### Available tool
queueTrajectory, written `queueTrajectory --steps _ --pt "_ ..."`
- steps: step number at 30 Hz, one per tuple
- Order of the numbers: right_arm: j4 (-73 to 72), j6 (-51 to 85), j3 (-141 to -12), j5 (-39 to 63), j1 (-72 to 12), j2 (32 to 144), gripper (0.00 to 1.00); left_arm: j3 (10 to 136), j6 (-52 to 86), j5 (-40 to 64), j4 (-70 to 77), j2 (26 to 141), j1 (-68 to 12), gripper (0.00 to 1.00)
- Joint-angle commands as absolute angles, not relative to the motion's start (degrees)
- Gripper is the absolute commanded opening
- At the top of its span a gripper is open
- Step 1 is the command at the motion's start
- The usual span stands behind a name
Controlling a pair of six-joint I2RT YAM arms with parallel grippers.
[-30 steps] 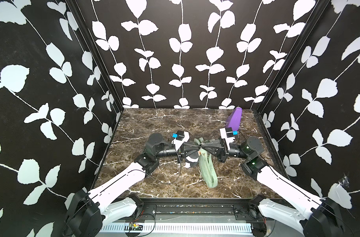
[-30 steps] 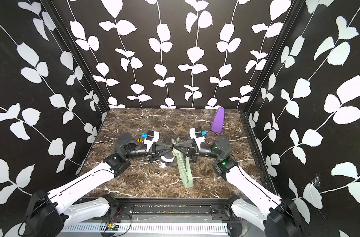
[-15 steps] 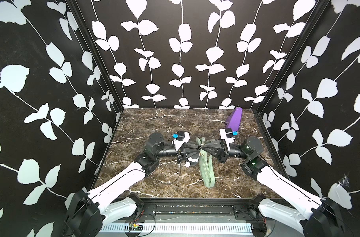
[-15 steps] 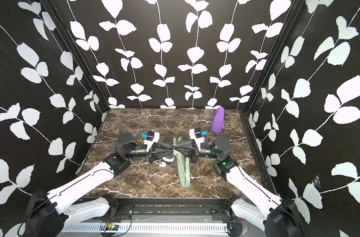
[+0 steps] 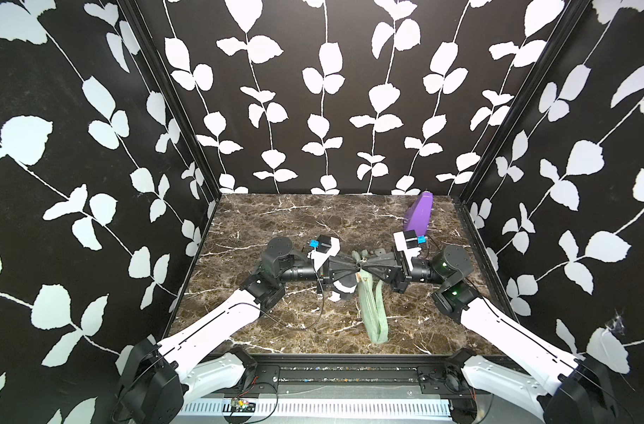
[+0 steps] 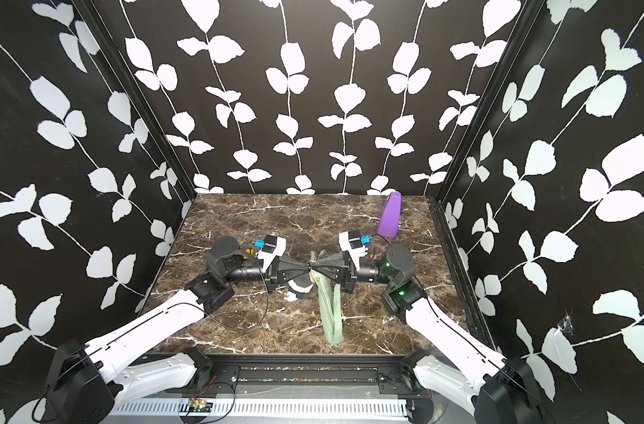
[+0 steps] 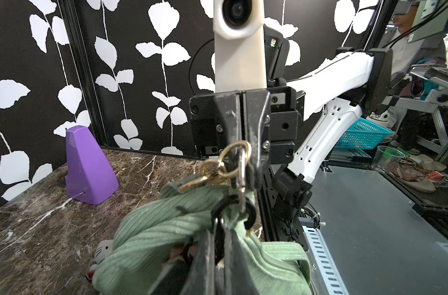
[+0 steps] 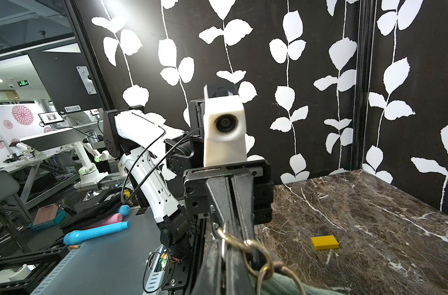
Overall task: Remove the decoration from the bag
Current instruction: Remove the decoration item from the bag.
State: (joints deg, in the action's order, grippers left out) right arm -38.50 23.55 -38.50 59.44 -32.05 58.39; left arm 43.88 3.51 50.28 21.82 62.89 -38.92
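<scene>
Both top views: left end effector (image 5: 356, 265) and right end effector (image 5: 365, 265) meet tip to tip at the far end of the bag (image 5: 372, 312), and that join is far too small to read: ring, clasp, fabric, can't separate them. The decoration (image 5: 340, 290), white and black, lies half under the left end effector. Left wrist view: just its little cat face (image 7: 104, 251) peeks out, the rest buried beneath green fabric. The left fingers (image 7: 205, 268) are a close blur, cut by the frame edge; what they pinch, can't tell. Right wrist view: the bag (image 8: 281, 286) is a sliver at the edge, the gold rings (image 8: 245, 245) cut off with it.
</scene>
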Motion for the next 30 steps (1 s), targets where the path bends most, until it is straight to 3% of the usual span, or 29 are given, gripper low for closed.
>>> queueTrajectory --steps 1,30 --pt "-41.7 22.7 -38.2 61.3 -32.6 57.0 0.0 44.5 5.1 48.6 24.5 61.4 -39.0 0.0" --pt "-31.4 18.3 -40.5 65.7 -32.7 60.8 0.0 45.2 10.9 44.2 27.1 58.7 -38.9 0.0"
